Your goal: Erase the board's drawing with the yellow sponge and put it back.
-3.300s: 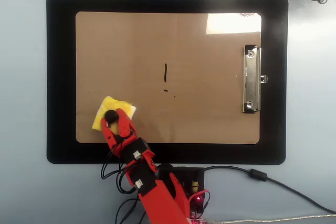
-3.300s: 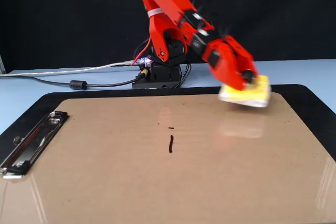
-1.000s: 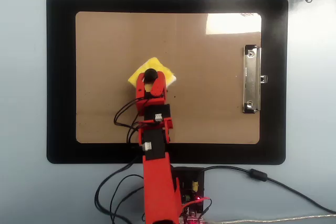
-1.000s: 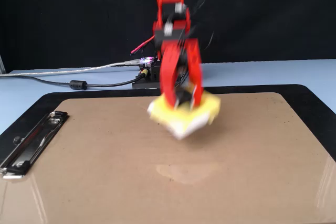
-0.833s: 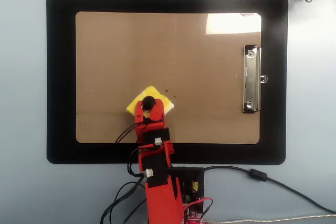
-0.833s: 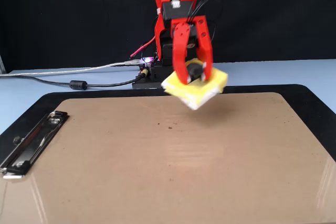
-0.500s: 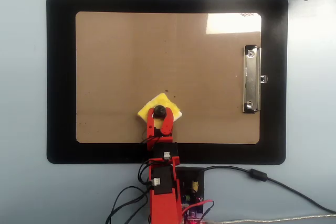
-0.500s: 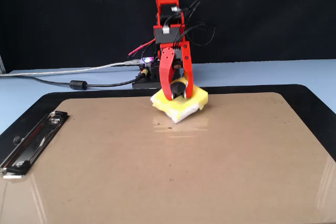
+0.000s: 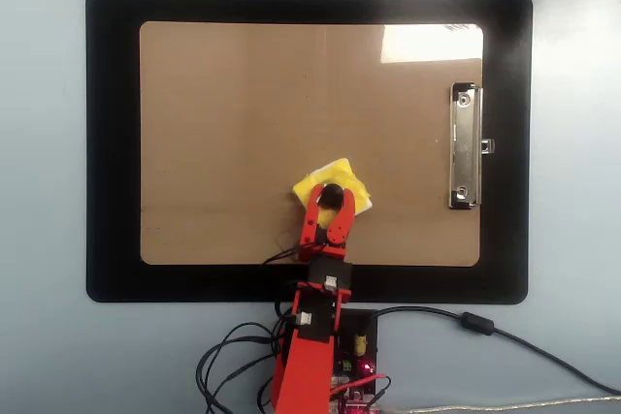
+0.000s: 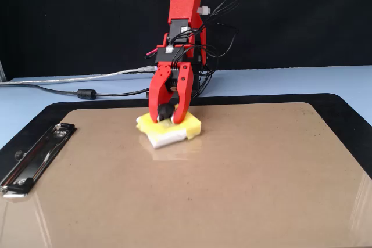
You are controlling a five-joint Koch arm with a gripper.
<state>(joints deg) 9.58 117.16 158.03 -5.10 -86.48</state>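
Jaws: I have them clenched on the black knob (image 10: 167, 110) in the middle of the yellow sponge (image 9: 334, 187); both red jaws flank it in the fixed view, and the overhead view shows the knob between them.
Gripper: the gripper (image 10: 168, 114) points down at the sponge, with the red arm (image 9: 310, 356) rising behind it toward the base.
Sponge: it sits flat on the board (image 9: 243, 123), toward the edge nearest the arm's base, turned a little so one corner points away from the arm. Its whitish underside shows at the front in the fixed view.
Drawing: I can't find any pen stroke on the tan surface in either view. It may be under the sponge or already wiped; I can't tell which.
Board: it lies on the black mat (image 9: 112, 143), with the metal clip (image 9: 465, 146) at the right end in the overhead view, well apart from the sponge.
Risk, grip: I judge that the knob is a small hold, so a hard sideways drag could twist the sponge or pop the knob out.
Risk, pressure: pushing down too hard could slide the board on the mat.
Risk, cables: the wires (image 9: 233, 361) by the base lie near the arm and could snag it.
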